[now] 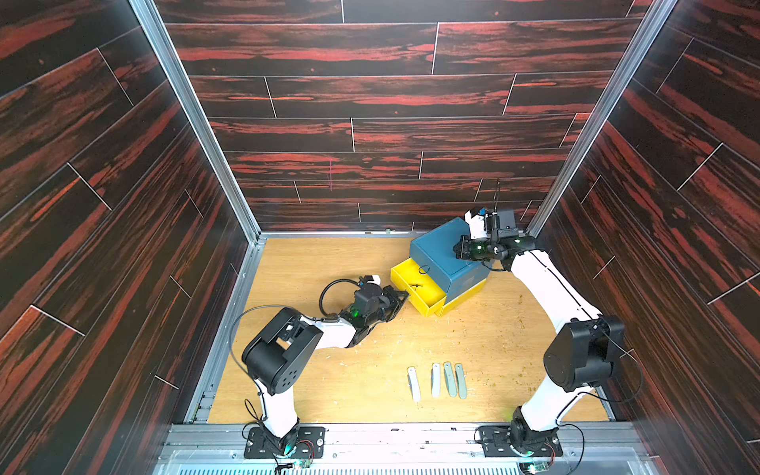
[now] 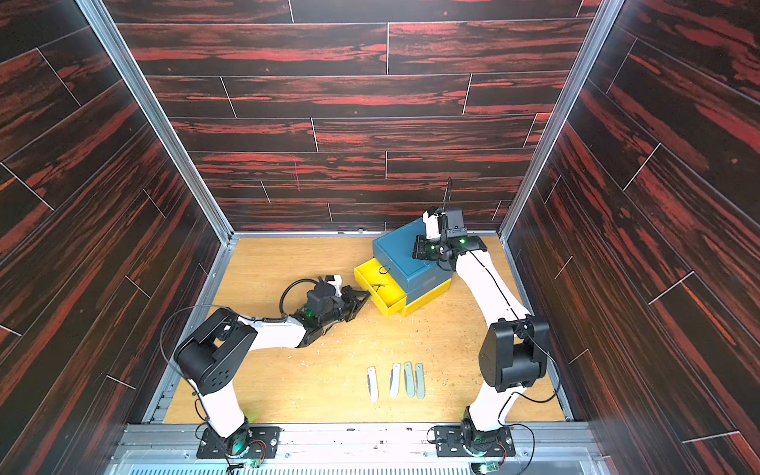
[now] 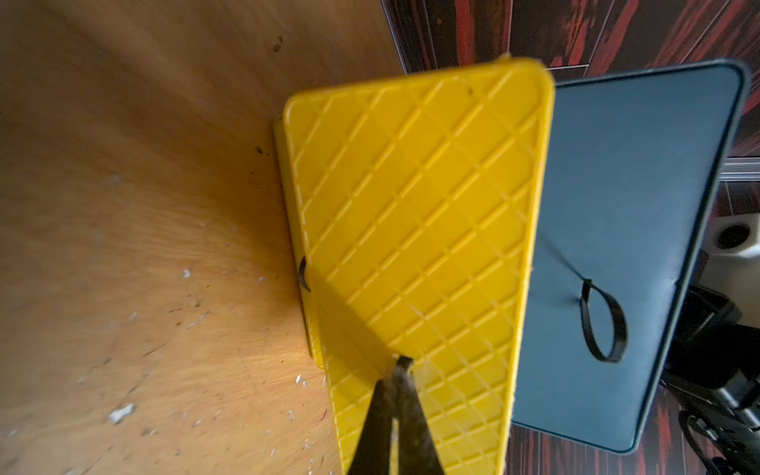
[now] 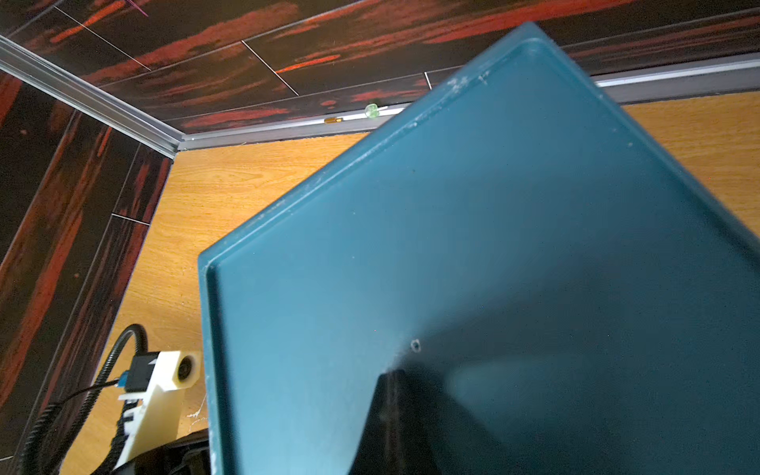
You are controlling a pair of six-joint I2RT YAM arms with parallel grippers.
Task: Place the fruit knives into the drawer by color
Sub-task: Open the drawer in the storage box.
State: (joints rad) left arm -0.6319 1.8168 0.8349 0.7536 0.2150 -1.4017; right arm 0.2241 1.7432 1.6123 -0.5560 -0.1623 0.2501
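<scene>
Four fruit knives (image 1: pixel 436 380) wait at 5 o'clock; our closed right gripper (image 4: pixel 392 378) pins the blue cabinet (image 1: pixel 436 251), presumably so our closed left gripper (image 3: pixel 402 364) can work the yellow drawer (image 3: pixel 411 205).

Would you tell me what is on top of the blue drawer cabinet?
Only the right tool, shut, appears to rest on the blue drawer cabinet; whatever lies beneath it is hidden.

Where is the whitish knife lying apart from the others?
In both top views the lone whitish knife lies toward the front of the table, just left of the other whitish knife and the two grey-green knives.
</scene>
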